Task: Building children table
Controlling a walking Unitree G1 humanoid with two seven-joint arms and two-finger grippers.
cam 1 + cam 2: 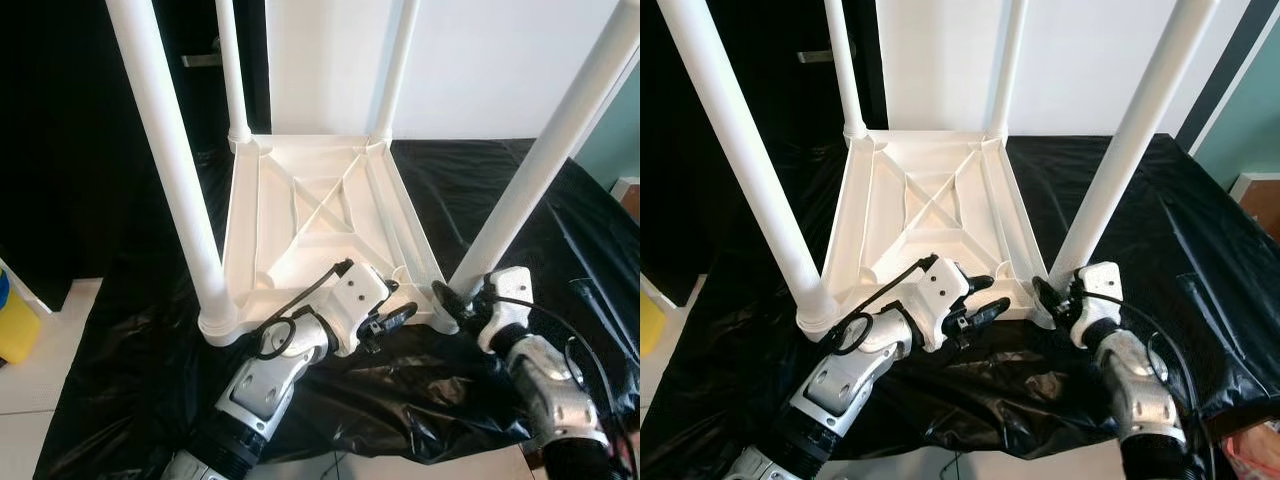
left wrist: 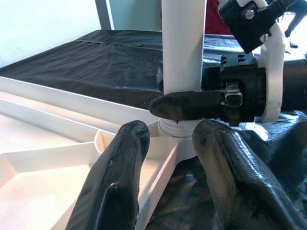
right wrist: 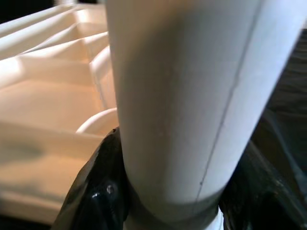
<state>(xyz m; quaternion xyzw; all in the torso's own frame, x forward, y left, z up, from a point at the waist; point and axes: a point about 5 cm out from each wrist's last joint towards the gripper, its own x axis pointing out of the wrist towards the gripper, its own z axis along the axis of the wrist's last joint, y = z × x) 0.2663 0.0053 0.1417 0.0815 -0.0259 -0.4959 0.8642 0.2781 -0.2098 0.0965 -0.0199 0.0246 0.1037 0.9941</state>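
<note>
The white table top [image 1: 320, 205] lies upside down on black plastic sheeting, with its ribbed underside facing up. All its legs stand in the corner sockets: the near right leg [image 1: 540, 160], the near left leg [image 1: 165, 160] and two far legs [image 1: 232, 70]. My right gripper [image 1: 452, 298] is shut on the near right leg [image 3: 192, 96] just above its socket, one finger [image 3: 103, 187] on each side. My left gripper [image 1: 405, 303] is open at the top's near edge, close beside that socket; its fingers [image 2: 120, 158] point at the leg [image 2: 182, 48].
Black plastic sheeting [image 1: 480, 190] covers the work table under and around the children's table. A yellow container [image 1: 15, 320] stands on the pale floor at the far left. A dark door is behind on the left, a white wall behind the far legs.
</note>
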